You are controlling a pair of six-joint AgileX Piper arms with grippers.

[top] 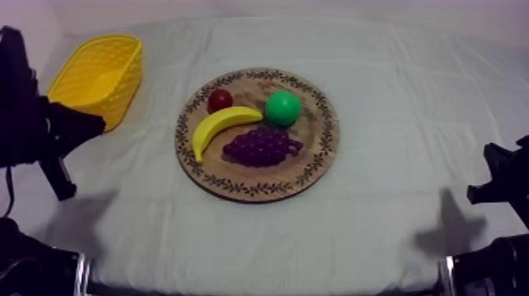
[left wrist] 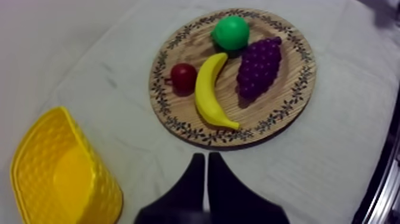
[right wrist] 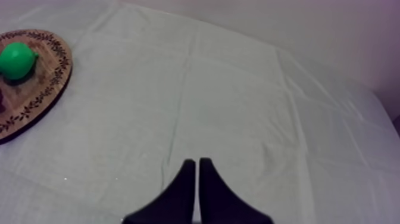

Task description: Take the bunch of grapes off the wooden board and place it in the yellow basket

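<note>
From my right wrist the board [right wrist: 41, 83] runs off the edge (a good part gone); from my left, the basket [left wrist: 59, 173] does.

Grey-white cloth [top: 409, 110] spread over the table [top: 236, 275], faint creases and fold lines across it, round wooden board [top: 316, 151] with patterned rim lying flat near the middle, yellow basket [top: 124, 90] standing upright at far left, well apart from the board

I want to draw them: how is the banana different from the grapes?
The banana is yellow, smooth and curved; the bunch of grapes is purple and bumpy. The banana is long and thin; the bunch of grapes is wider. Both lie on the wooden board.
</note>
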